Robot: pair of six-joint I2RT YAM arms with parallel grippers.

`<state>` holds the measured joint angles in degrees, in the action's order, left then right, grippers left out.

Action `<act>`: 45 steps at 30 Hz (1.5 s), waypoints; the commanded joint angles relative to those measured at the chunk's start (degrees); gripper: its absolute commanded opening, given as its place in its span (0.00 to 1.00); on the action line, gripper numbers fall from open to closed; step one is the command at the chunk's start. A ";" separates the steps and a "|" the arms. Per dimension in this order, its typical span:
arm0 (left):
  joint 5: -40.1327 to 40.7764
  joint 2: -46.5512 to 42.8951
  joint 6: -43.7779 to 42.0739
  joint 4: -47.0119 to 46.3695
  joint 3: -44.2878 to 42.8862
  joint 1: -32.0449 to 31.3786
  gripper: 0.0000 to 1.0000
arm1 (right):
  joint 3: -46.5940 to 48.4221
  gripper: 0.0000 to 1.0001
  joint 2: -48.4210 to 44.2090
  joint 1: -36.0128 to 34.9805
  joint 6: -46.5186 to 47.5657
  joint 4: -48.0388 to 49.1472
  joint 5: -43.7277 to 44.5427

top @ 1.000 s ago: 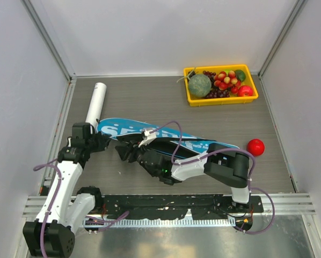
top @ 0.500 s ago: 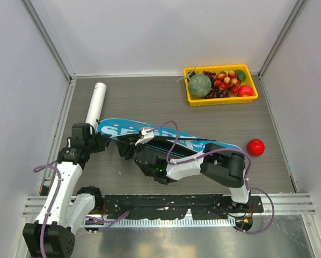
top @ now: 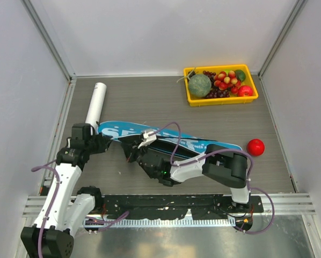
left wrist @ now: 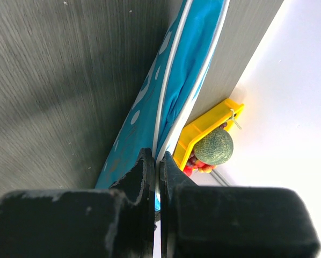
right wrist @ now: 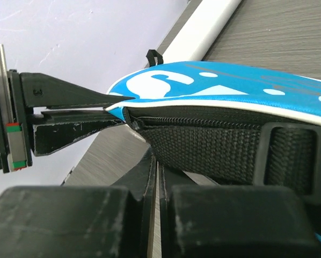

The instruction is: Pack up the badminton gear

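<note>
The blue bag lies across the middle of the table, its black strap side facing the arms. My left gripper is shut on the bag's white-piped edge at its left tip. My right gripper sits just below that end, under the black webbing. Its jaws are shut, with only table showing in the thin slit between them. The zipper end is just above its fingertips. The white tube lies on the table behind the left gripper.
A yellow tray of fruit stands at the back right. A red round fruit lies past the bag's right end. Grey walls close in the table on three sides.
My right gripper has gone from partly open to shut near the bag's left end. The left gripper keeps its hold, and the bag has barely shifted.
</note>
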<state>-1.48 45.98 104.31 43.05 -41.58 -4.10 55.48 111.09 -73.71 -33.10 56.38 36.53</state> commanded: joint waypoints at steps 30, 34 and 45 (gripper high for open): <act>3.50 2.01 -0.25 1.07 -4.56 0.32 0.00 | 1.46 0.30 -4.83 1.90 7.97 0.32 -10.52; 2.97 1.92 -0.25 1.08 -4.56 0.32 0.00 | 3.49 0.27 -3.60 2.61 7.53 -1.45 -10.52; 2.71 2.01 -0.25 1.33 -2.63 0.41 0.00 | 10.50 0.46 -3.95 4.63 11.74 -6.52 -14.91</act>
<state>2.35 48.23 102.87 44.49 -43.92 -3.99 60.05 107.79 -70.67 -24.97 52.62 23.81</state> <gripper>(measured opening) 0.036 0.458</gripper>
